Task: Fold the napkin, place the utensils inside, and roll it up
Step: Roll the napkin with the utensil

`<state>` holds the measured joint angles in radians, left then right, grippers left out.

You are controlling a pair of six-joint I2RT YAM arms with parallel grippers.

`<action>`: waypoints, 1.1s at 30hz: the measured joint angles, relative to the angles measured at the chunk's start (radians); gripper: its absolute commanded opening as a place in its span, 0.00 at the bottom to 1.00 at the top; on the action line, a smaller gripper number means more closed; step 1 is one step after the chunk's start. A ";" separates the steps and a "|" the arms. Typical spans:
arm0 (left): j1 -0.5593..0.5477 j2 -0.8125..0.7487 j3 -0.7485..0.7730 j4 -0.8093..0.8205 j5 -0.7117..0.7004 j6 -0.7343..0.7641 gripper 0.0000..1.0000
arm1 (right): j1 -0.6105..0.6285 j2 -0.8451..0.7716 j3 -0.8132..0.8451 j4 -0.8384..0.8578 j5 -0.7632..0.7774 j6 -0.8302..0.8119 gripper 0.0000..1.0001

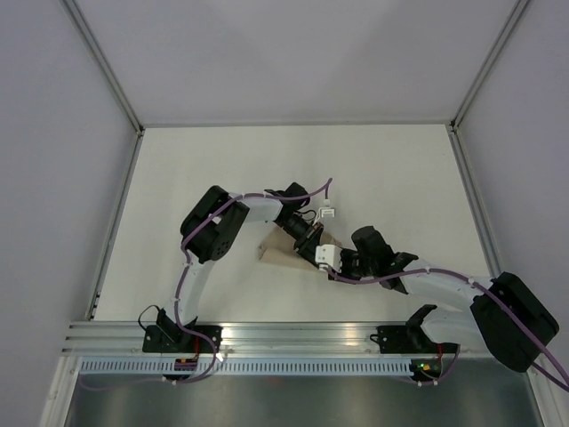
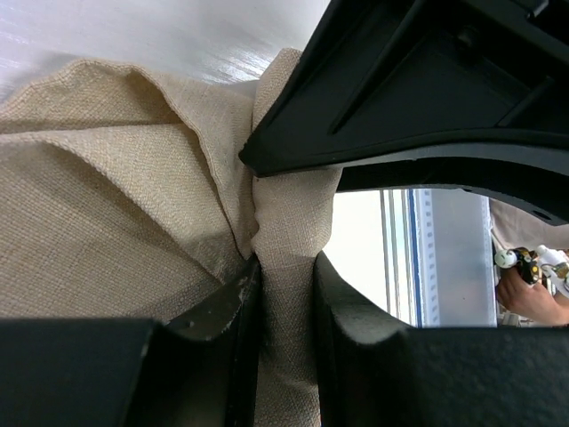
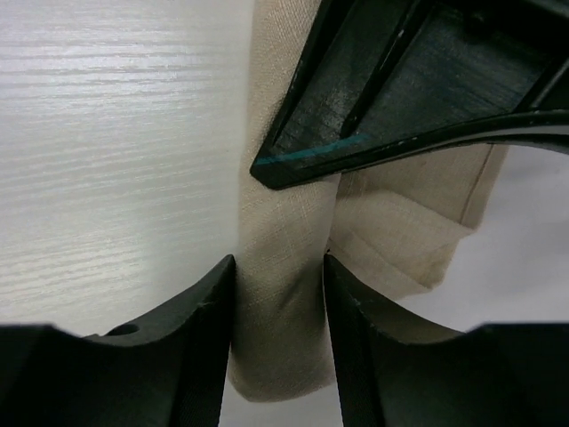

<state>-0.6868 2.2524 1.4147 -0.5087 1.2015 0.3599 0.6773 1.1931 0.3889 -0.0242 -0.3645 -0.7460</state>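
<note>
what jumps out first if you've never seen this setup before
Both arms reach in to the middle of the white table and meet over one bunched beige napkin. Up close, the left gripper pinches a fold of the cloth between its black fingers, and the right gripper is still closing on another.

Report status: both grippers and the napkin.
Left gripper shut on napkin. Right gripper still closing on it. Napkin bunched, pinched by the left; utensils not in view. Nothing seen in the way.
</note>
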 measured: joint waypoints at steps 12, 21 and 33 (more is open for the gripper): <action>-0.018 -0.181 -0.141 0.149 -0.211 -0.026 0.38 | 0.004 0.000 0.036 -0.055 0.023 -0.010 0.11; -0.003 -0.382 -0.285 0.398 -0.458 -0.102 0.36 | -0.003 0.074 0.120 -0.185 0.006 -0.009 0.09; 0.017 -0.777 -0.617 0.757 -0.793 -0.226 0.35 | -0.122 0.350 0.383 -0.414 -0.168 -0.006 0.08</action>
<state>-0.6697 1.4754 0.7979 0.2485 0.4084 0.1341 0.5556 1.5433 0.7719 -0.4385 -0.5323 -0.7521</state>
